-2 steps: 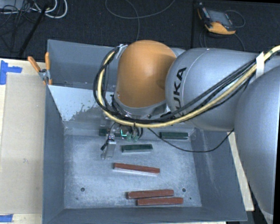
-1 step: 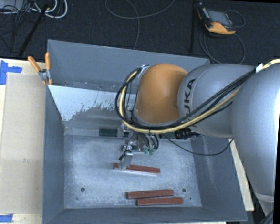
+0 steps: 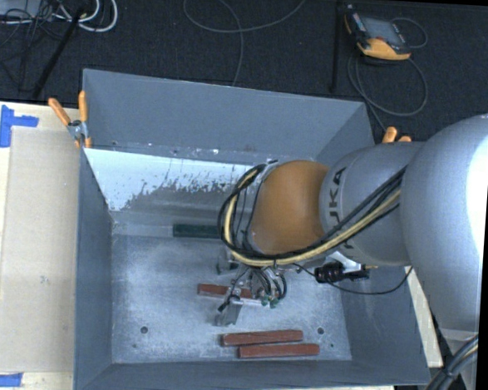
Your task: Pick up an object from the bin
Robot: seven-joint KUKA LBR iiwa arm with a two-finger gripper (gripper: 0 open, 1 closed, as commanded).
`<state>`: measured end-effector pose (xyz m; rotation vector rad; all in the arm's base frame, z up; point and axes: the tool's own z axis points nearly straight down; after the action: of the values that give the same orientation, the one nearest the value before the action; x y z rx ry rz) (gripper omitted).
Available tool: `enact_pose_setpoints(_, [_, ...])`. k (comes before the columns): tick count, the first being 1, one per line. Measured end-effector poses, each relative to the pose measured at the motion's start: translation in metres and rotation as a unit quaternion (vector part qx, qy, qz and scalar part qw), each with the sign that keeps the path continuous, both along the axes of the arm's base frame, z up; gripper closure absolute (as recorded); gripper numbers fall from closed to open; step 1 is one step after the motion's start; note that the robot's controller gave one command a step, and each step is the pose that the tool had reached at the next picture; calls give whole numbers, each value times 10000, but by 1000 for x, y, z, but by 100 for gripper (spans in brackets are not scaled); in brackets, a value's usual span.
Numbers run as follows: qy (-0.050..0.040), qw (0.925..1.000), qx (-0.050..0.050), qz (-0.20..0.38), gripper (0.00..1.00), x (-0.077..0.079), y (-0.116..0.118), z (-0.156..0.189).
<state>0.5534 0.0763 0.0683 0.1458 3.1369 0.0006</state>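
BIN PICK, OVERHEAD VIEW: KUKA arm (image 3: 410, 210), reaching in from the right w/ its orange cover (image 3: 286, 205) above the middle of the grey bin (image 3: 90, 304), has its jaws down at the floor, at a short brown bar (image 3: 214, 290).

The bar lies flat on the bin floor. Most of its length runs out to the left of the jaws, and its right end is hidden under the wrist hardware. Whether the jaws touch it or sit round it can't be told. The jaws' spread, wide or narrow, can't be told either, since the hardware blocks the view.

In front of the jaws, twd the near wall & a bit to the right, a long brown bar (image 3: 262, 339) lies flat. A second long bar (image 3: 279, 350) lies alongside it, touching or nearly so, & is shifted slightly further right.

Behind the jaws & off to the left, well apart from them, a dark green bar (image 3: 195, 230) lies along the foot of the back wall.
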Motion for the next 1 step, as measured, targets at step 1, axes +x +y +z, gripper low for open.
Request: enact_pose_setpoints(1, [-44,10000,5,-4,100,4,1,6])
